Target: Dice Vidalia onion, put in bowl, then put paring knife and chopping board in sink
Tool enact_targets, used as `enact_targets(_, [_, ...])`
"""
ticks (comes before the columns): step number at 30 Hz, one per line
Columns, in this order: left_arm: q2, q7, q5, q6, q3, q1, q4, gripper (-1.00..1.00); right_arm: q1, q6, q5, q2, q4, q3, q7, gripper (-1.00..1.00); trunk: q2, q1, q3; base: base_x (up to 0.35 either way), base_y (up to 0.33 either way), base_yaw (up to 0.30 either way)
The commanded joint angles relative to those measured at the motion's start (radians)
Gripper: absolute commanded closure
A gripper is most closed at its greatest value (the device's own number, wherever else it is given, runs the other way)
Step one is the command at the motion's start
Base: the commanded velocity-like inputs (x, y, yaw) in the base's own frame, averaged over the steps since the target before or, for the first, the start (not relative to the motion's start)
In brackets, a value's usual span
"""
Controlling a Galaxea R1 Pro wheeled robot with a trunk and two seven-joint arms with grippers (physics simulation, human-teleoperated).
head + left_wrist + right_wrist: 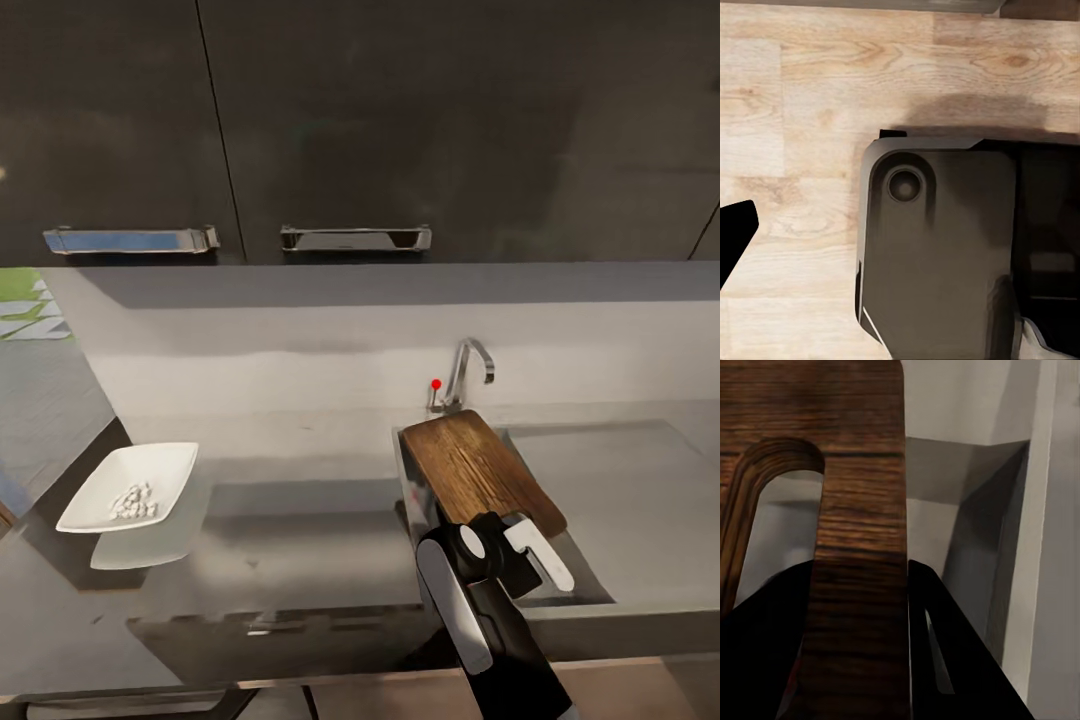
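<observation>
The brown chopping board [478,467] slants over the grey sink [588,588], its far end near the chrome tap [466,373] with the red knob. My right gripper [508,538] is shut on the board's near end. In the right wrist view the dark fingers [961,675] clamp the wooden strip beside the slot hole [786,517] of the board [862,495]. The white bowl [160,465] sits on the countertop [300,540] at the left and holds pale diced onion pieces [132,500]. The paring knife is hidden. One dark fingertip [735,234] of my left gripper hangs over the floor.
Dark wall cabinets with chrome handles [355,238] hang above the pale backsplash. The flat drainboard [640,490] lies right of the basin. The left wrist view looks down on light wood flooring [832,90] and the robot's dark base [937,255].
</observation>
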Motion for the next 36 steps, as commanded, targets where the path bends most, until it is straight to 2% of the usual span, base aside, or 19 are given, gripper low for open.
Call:
enact_targets(1, [0.001, -0.003, 0.01, -0.004, -0.008, -0.001, 0.001, -1.0, -0.001, -0.001, -0.003, 0.0, 0.0, -0.001, -0.004, 1.0, -0.002, 0.001, -0.004, 0.014, 0.0, 0.0])
enact_targets(5, [0.001, -0.003, 0.01, -0.003, -0.008, -0.001, 0.001, -1.0, -0.001, -0.007, -0.003, 0.0, 0.006, -0.005, -0.004, 1.0, -0.002, 0.001, -0.01, 0.004, 0.0, 0.0])
enact_targets(7, [0.002, -0.003, 0.01, -0.003, -0.008, -0.001, 0.001, -1.0, 0.0, -0.03, -0.003, 0.0, 0.013, -0.033, -0.004, 1.0, -0.002, 0.001, -0.013, 0.0, 0.0, 0.0])
enact_targets(8, [0.002, -0.003, 0.01, -0.003, -0.008, -0.001, 0.002, -1.0, 0.0, -0.038, -0.003, 0.0, 0.014, -0.059, -0.004, 1.0, -0.002, 0.001, -0.015, 0.0, 0.0, 0.0])
enact_targets(12, [0.002, -0.003, 0.01, -0.004, -0.008, -0.001, 0.01, -1.0, 0.0, -0.046, -0.003, 0.0, 0.016, -0.088, -0.004, 1.0, -0.002, 0.001, -0.021, 0.0, 0.0, 0.0])
enact_targets(17, [0.002, -0.003, 0.01, -0.005, -0.008, -0.001, 0.012, -1.0, 0.0, -0.047, -0.003, 0.0, 0.016, -0.091, -0.004, 1.0, -0.002, 0.001, -0.029, 0.048, 0.0, 0.0])
enact_targets(26, [0.002, -0.003, 0.01, -0.005, -0.007, -0.001, 0.012, -1.0, 0.0, -0.047, -0.003, 0.0, 0.016, -0.091, -0.004, 1.0, -0.002, 0.001, -0.043, 0.227, 0.0, 0.0])
enact_targets(36, [0.002, -0.003, 0.01, -0.005, -0.008, -0.001, 0.012, -1.0, 0.0, -0.047, -0.003, 0.0, 0.017, -0.091, -0.004, 1.0, -0.002, 0.001, -0.055, 0.018, 0.0, 0.0])
